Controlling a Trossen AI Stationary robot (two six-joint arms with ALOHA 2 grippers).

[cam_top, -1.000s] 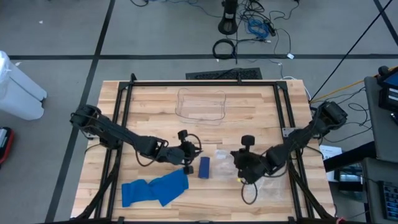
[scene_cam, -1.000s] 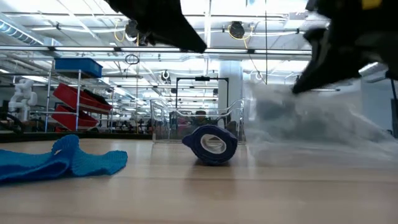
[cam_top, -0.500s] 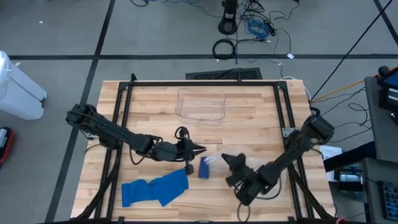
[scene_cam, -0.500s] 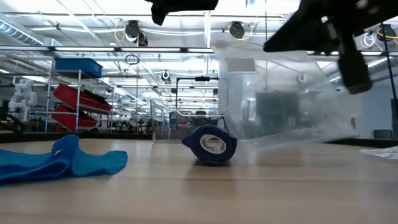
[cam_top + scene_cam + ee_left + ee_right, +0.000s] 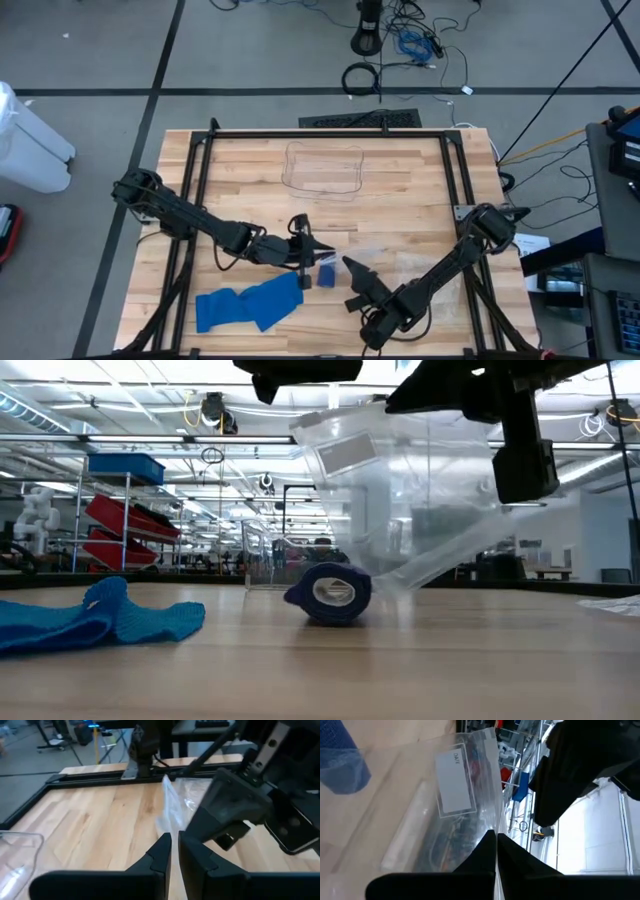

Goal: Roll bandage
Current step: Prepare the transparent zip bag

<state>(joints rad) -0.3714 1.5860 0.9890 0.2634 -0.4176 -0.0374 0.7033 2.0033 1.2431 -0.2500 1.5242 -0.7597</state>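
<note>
In table's front half: bandage roll (image 5: 330, 593) beside lifted plastic bag (image 5: 420, 510).

bandage roll (image 5: 328, 593) dark blue | cloth (image 5: 248, 303) bright blue | bag (image 5: 420, 500) clear

Two dark, slim jointed arms with black cables; matte-black wedge-shaped pincer fingers (image 5: 160, 857).

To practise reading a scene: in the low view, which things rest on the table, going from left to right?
Blue cloth → rolled bandage → clear plastic bag, held up, its lower corner behind the roll.
</note>
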